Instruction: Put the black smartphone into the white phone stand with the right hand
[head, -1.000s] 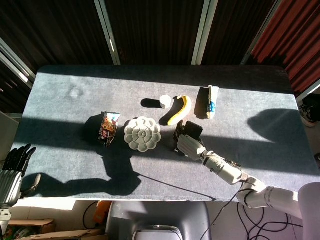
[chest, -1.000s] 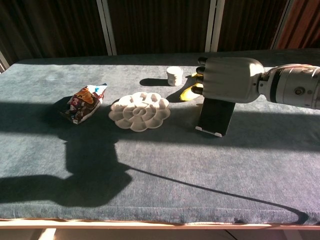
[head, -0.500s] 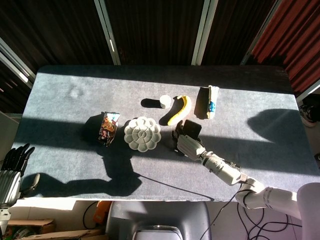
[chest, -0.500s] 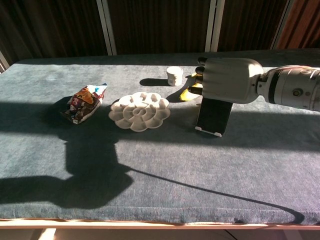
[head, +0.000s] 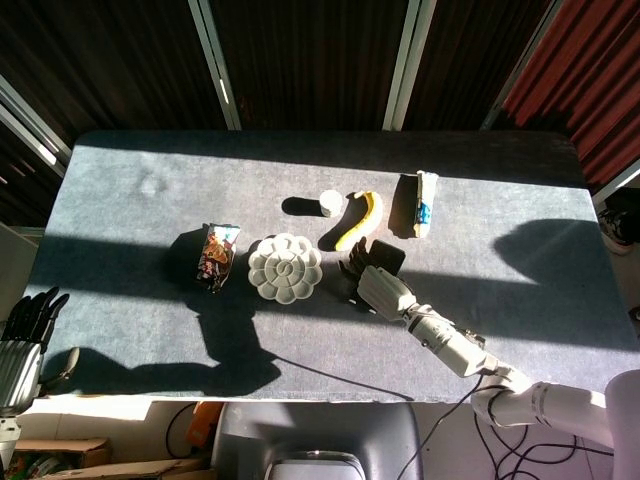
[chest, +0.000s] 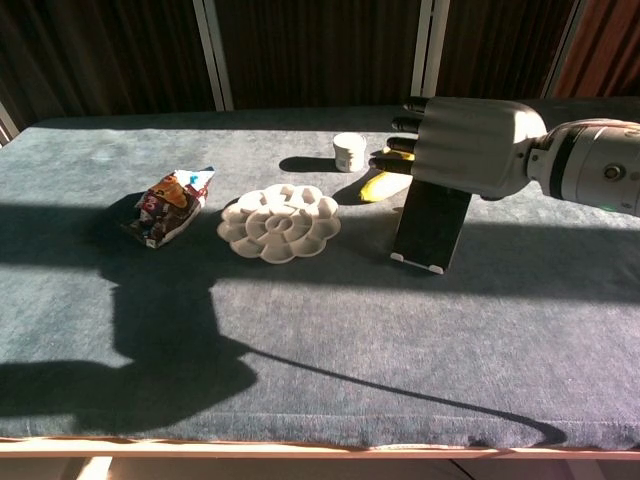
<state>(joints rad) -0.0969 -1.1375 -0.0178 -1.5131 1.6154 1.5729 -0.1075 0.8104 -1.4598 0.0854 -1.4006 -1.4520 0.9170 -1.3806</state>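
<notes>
The black smartphone (chest: 432, 224) stands upright, leaning back, in the white phone stand (chest: 416, 262), of which only the front lip shows at the phone's foot. My right hand (chest: 470, 145) hovers over the phone's top edge and hides it. Its fingers (chest: 398, 152) stretch out to the left, and I see nothing in its grasp. From the head view, the phone (head: 387, 254) peeks out beyond the right hand (head: 380, 288), whose fingers (head: 348, 270) are spread beside it. My left hand (head: 25, 335) hangs off the table's near left corner, fingers straight and apart, holding nothing.
A white flower-shaped palette (chest: 280, 222) lies left of the stand, with a snack bag (chest: 167, 205) further left. Behind the stand are a banana (chest: 385, 185) and a small white jar (chest: 349, 152). A boxed item (head: 425, 203) stands at the back right.
My right hand has lifted slightly but is still over the phone, with its fingers now spread. The phone stays standing in the stand. The left hand has barely moved.
</notes>
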